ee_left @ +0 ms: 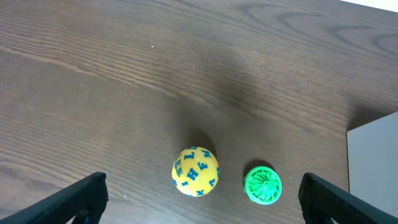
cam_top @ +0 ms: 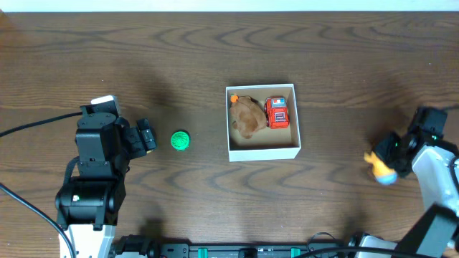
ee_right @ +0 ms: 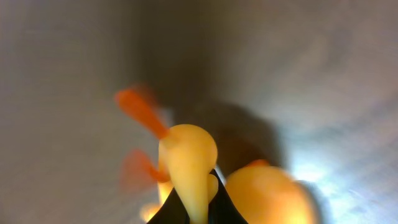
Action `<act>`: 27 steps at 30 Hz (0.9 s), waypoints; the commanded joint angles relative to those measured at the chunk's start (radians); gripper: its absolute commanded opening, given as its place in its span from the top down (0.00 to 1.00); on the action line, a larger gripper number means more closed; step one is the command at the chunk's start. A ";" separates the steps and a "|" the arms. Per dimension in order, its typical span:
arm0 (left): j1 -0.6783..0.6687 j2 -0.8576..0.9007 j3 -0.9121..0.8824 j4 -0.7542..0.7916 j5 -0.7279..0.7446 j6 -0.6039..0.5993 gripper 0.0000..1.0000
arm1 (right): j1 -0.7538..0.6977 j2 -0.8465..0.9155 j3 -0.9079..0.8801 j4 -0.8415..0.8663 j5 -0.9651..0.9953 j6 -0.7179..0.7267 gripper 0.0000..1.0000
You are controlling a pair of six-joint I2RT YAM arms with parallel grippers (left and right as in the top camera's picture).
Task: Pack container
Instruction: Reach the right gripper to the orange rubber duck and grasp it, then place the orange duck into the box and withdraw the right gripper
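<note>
Right gripper (cam_top: pixel 387 155) is holding a toy, well out from the container (cam_top: pixel 262 151).

The container is sitting mid-worktop (cam_top: pixel 323 57), a brown plush (cam_top: pixel 247 116) and a red truck (cam_top: pixel 277 113) lying side by side inside it. A near strip of tan floor is showing bare. Far off to its right, the right gripper is pinching shut on a yellow-and-orange toy (cam_top: pixel 378 169), so I am judging this the carry step. The next move is calling for a swing over the right wall, high enough to clear the rim, and a release above that bare strip. Nothing is lying in the way on that side. On the container's left, the left gripper (cam_top: pixel 147 136) is hanging wide open and empty above a yellow ball (ee_left: pixel 195 171). A green ball (cam_top: pixel 180 140) is waiting between it and the container.
</note>
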 commanded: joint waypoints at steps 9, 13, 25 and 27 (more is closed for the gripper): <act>0.005 0.000 0.024 0.000 -0.005 -0.005 0.02 | 0.483 -0.212 0.309 -0.022 -0.114 -0.201 0.99; 0.005 0.000 0.024 0.000 -0.005 -0.005 0.02 | 0.692 -0.201 0.314 -0.010 -0.043 -0.200 0.99; 0.005 0.000 0.020 -0.008 -0.005 -0.005 0.02 | 0.959 0.031 0.313 0.000 0.057 -0.152 0.97; 0.005 0.000 0.019 -0.008 -0.005 -0.005 0.02 | 0.962 0.078 0.313 0.001 0.057 -0.152 0.97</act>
